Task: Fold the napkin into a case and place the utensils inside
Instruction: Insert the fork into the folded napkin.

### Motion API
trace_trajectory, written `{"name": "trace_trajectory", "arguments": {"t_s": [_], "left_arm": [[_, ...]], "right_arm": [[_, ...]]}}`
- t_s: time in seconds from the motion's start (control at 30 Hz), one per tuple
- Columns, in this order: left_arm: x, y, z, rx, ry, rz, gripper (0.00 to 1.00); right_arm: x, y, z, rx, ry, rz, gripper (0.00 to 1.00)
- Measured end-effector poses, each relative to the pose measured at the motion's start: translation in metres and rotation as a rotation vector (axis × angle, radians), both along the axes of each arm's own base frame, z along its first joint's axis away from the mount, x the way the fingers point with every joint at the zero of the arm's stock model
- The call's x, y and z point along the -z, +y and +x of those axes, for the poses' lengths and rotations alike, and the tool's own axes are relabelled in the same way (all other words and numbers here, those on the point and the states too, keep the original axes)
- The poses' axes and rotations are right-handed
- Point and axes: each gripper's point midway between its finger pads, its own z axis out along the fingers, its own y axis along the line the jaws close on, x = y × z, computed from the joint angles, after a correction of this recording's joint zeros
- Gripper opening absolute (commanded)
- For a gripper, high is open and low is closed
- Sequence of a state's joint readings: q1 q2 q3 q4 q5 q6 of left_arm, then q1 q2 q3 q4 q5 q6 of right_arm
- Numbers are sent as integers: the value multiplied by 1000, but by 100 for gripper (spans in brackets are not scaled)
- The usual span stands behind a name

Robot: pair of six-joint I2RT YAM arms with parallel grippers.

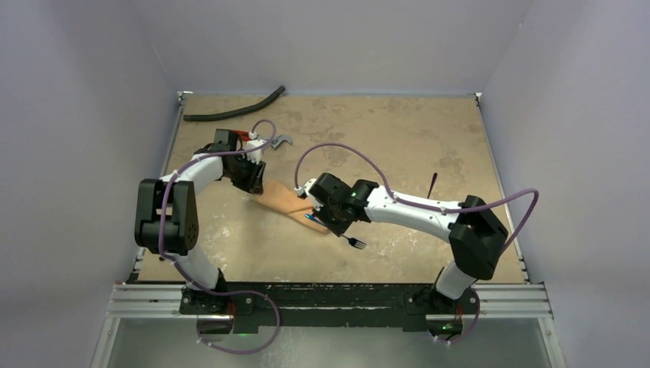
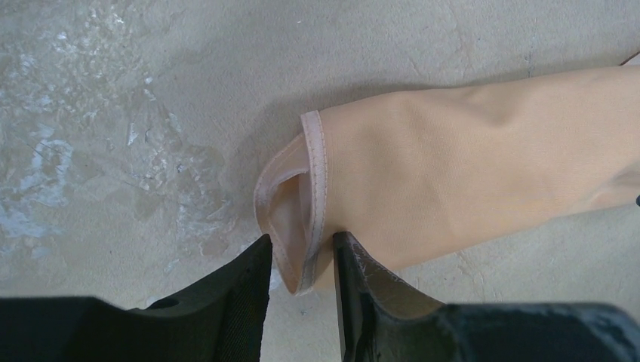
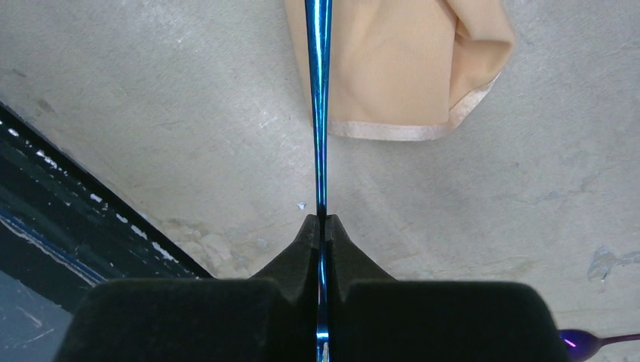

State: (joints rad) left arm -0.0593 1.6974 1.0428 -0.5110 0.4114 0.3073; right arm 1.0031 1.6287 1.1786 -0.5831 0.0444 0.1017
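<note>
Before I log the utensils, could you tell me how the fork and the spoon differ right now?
The fork is blue, the spoon dark purple. The fork is clamped in the right gripper, its far end over the napkin; the spoon lies loose on the table, apart from it. Both are slim.

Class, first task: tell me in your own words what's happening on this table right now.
Two robot arms are packing cutlery into a folded peach napkin. The left claw straddles the hemmed mouth at one end of it; whether it grips yet is unclear. The right claw is clamped on the blue fork, whose handle reaches over the cloth's other end and is not visibly inside. The purple spoon lies apart on the table, untouched.
</note>
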Motion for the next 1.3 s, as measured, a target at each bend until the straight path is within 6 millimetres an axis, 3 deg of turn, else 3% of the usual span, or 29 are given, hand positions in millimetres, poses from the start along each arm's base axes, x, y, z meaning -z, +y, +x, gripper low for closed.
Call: {"name": "trace_trajectory", "arguments": {"t_s": [0.33,0.93,1.3], "left_arm": [[8,0,-6,26,6,19,33],[13,5,-8,42,0,48,33],[13,8,-8,59,-9,67,32]], "right_arm": [[15,9,17,-21,-21,-66,0],[7,40,53,-104,-144,-51,0],[28,60,63,-197,-158,-43,0]]}}
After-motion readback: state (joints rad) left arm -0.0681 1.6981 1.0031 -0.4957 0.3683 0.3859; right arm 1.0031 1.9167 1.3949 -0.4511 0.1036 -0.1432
